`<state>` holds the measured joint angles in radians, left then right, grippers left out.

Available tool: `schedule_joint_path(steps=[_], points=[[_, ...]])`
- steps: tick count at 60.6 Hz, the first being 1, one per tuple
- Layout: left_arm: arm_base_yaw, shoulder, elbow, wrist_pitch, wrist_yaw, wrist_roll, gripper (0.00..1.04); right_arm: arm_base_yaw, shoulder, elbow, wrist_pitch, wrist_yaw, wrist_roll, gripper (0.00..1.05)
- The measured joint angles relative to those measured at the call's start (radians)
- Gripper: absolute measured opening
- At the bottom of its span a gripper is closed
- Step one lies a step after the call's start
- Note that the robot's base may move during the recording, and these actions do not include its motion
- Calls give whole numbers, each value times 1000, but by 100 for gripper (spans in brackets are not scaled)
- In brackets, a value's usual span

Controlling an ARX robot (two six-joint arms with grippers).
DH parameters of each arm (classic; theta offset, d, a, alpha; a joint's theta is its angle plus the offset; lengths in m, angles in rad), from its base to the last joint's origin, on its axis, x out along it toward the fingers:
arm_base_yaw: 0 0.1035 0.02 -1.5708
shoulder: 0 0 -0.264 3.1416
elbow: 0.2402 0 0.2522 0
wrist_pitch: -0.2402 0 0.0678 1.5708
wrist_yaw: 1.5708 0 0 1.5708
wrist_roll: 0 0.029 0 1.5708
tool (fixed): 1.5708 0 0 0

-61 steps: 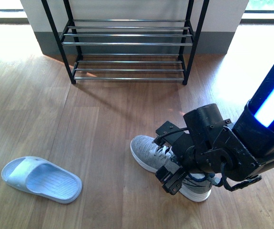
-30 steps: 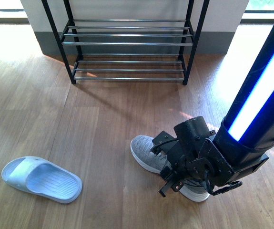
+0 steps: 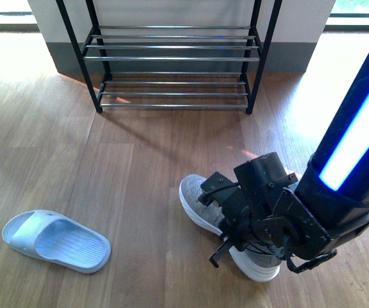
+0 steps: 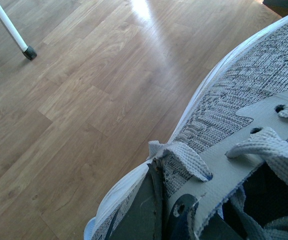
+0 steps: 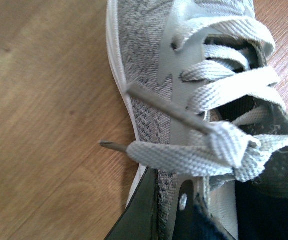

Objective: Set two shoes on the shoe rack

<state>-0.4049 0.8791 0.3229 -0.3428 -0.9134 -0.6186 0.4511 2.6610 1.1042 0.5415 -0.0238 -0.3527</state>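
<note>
One grey knit sneaker [image 3: 197, 200] with a thick white sole lies on the wood floor at lower right of the front view, toe pointing left and slightly toward the shoe rack [image 3: 171, 59] at the back. My right gripper [image 3: 237, 226] is shut on its side wall near the laces; the right wrist view shows this sneaker [image 5: 149, 65] pinched by the gripper [image 5: 170, 212]. In the left wrist view my left gripper [image 4: 161, 212] is shut on the side wall of a grey sneaker [image 4: 244, 85] over the floor. The left arm is out of the front view.
A pale blue slide sandal [image 3: 56, 240] lies on the floor at lower left. The rack's black legs stand on the floor in front of a wall base. A thin white leg with a black foot [image 4: 9, 27] appears in the left wrist view.
The right arm has shifted over the sneaker, and the shoe has turned a little, its toe nearer the rack and its heel lower in the picture. The sandal has not moved.
</note>
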Motion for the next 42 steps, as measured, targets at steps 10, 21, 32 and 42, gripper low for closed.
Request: schedule_joint_path(steps=[10,21,32,42], points=[[0,0,0,0,0,0,1,26,-409,-264,126,-85,42,1],[0,0,0,0,0,0,1,-15,-889,-519,142,-159,66,1],[0,0,0,0,0,0,1,-82,-1314,-697,19,-259,86,1],[0,0,0,0,0,0,1,-127,-1651,-792,-98,-306,101,1]])
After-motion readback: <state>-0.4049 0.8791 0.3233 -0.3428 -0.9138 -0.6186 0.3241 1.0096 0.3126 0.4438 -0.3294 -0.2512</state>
